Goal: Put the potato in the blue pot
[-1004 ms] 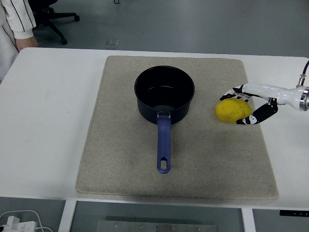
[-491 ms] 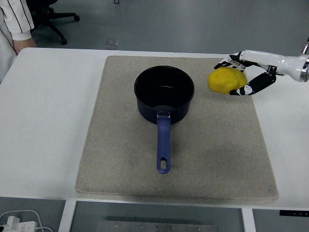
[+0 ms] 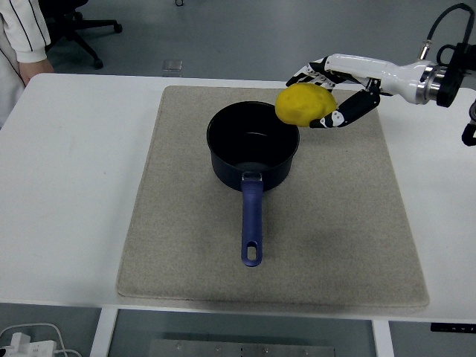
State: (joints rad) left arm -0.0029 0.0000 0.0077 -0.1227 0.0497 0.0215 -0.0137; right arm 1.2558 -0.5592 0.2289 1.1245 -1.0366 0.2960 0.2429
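A yellow potato (image 3: 303,104) hangs in the air, held in my right hand (image 3: 321,95), whose fingers curl around it from the right. It is just above the right rim of the dark blue pot (image 3: 253,143). The pot stands upright in the middle of a beige mat (image 3: 186,245), and its blue handle (image 3: 252,223) points toward the table's near edge. Nothing lies inside the pot. My left arm does not show.
The mat lies on a white table (image 3: 67,186). A person's sleeve and hand (image 3: 33,52) show at the top left corner, beside an office chair base (image 3: 85,30). White cables (image 3: 30,338) lie on the floor at the bottom left.
My right hand has lifted the potato off the mat at the right and carried it up and leftward to the pot's right rim.
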